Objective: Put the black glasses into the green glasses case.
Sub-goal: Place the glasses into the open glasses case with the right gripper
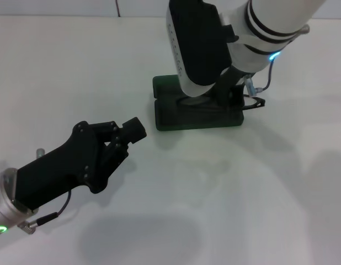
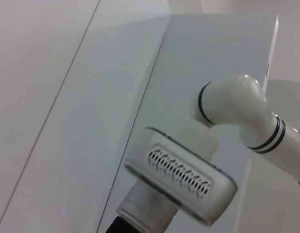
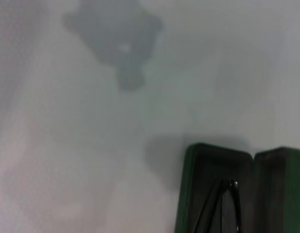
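Observation:
The green glasses case (image 1: 169,118) lies open in the middle of the white table, lid half toward the far side. The black glasses (image 1: 257,102) lie in its near half, one end of the frame poking out past the case's right end. My right gripper (image 1: 232,101) reaches down into the right part of the case, at the glasses. The right wrist view shows the open green glasses case (image 3: 189,194) with the folded black glasses (image 3: 223,204) inside. My left gripper (image 1: 136,128) is shut and empty above the table, to the left of the case and nearer to me.
The right arm's white forearm (image 1: 270,22) and black-and-white wrist housing (image 1: 195,49) hang over the far part of the case. In the left wrist view the right arm (image 2: 237,107) and white wall panels show.

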